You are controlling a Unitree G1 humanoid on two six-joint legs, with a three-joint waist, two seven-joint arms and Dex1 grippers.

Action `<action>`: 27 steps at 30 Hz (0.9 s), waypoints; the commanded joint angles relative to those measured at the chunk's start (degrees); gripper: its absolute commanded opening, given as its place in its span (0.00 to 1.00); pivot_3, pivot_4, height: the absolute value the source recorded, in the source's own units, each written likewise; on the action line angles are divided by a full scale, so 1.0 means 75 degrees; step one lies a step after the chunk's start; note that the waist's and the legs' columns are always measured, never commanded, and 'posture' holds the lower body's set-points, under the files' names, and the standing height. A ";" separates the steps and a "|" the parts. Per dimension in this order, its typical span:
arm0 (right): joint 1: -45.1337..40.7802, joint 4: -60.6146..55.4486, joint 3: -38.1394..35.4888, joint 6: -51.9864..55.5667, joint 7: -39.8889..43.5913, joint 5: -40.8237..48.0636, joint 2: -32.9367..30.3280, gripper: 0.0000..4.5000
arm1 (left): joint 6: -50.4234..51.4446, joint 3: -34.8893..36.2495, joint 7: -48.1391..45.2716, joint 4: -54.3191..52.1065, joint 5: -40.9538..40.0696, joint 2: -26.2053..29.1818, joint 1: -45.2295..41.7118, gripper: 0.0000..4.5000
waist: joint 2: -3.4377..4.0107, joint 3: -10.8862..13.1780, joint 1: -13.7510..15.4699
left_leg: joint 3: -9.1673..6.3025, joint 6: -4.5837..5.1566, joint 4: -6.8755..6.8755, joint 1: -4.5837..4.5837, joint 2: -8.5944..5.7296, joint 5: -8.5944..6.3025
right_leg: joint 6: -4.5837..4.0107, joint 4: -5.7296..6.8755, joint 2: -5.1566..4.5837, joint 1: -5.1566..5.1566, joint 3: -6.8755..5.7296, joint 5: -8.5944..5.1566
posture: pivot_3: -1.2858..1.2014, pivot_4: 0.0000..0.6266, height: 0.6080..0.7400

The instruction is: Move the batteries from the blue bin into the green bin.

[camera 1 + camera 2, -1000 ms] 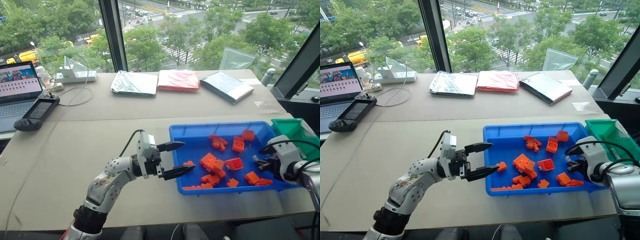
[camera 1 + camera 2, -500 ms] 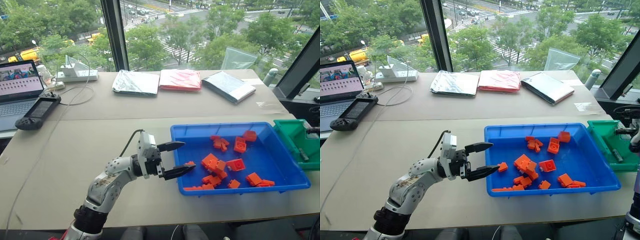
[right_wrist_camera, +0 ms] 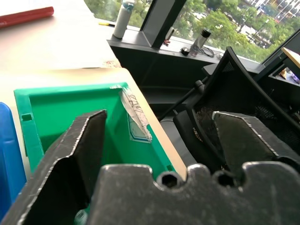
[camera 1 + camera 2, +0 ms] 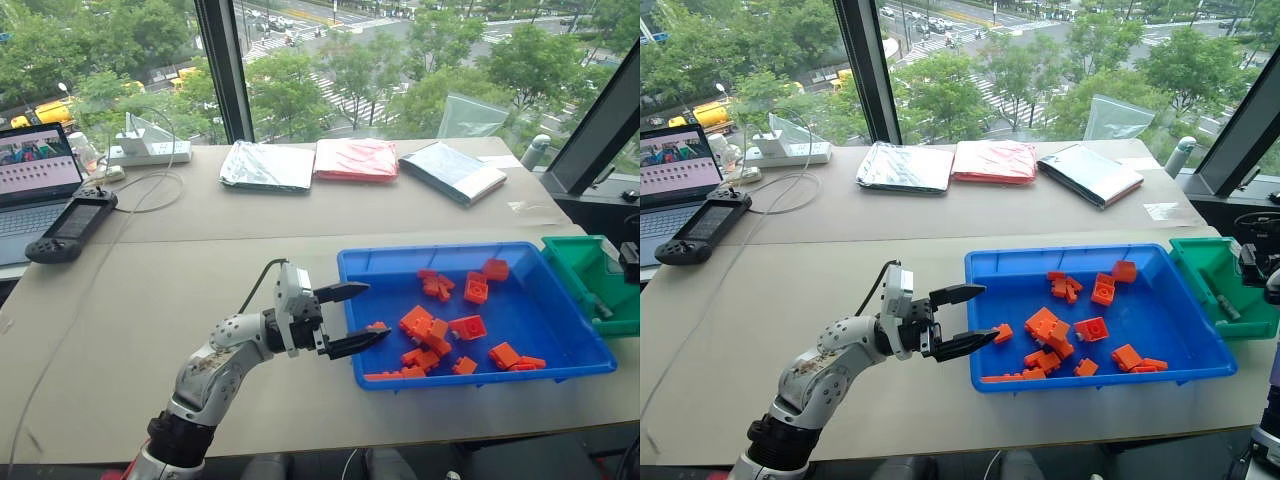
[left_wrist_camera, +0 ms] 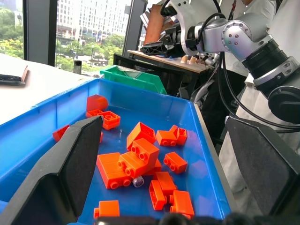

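Release over green bin (image 4: pixel 1225 290): right gripper (image 3: pixel 154 140) spread wide and empty, battery (image 4: pixel 1220 298) inside; left gripper (image 4: pixel 962 320) wide by blue bin (image 4: pixel 985 262); lift clear before returning.

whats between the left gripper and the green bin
The blue bin with its scattered orange blocks spans nearly the whole stretch from the left gripper to the green bin, as the right eye view shows.
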 commanded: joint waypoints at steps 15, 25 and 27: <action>0.1971 -0.2842 0.0943 0.2079 0.0927 0.1890 -0.0507 0.99 | 0.0150 0.0063 0.0031 -0.0352 -0.0132 0.0096 -0.0012 1.00 | -0.0008 0.0004 0.0133 | -0.0009 0.0000 0.0020 -0.0018 -0.0012 0.0000 | 0.0012 -0.0008 -0.0009 -0.0001 -0.0012 0.0000 | 0.52 0.24 1.00; 0.2149 -0.2465 0.1575 0.1934 0.0299 0.1525 -0.0191 0.99 | 0.0163 0.0073 0.0075 -0.0442 -0.0154 0.0185 0.0000 1.00 | -0.0010 0.0004 0.0147 | -0.0010 0.0000 0.0021 -0.0024 -0.0017 0.0000 | 0.0013 -0.0010 -0.0017 0.0000 -0.0013 0.0000 | 0.52 0.24 1.00; 0.2154 -0.2415 0.1630 0.1891 0.0257 0.1489 -0.0127 0.99 | 0.0170 0.0079 0.0081 -0.0446 -0.0162 0.0198 0.0002 1.00 | -0.0010 0.0003 0.0144 | -0.0010 0.0000 0.0021 -0.0024 -0.0016 0.0000 | 0.0013 -0.0010 -0.0015 -0.0001 -0.0014 0.0000 | 0.52 0.24 1.00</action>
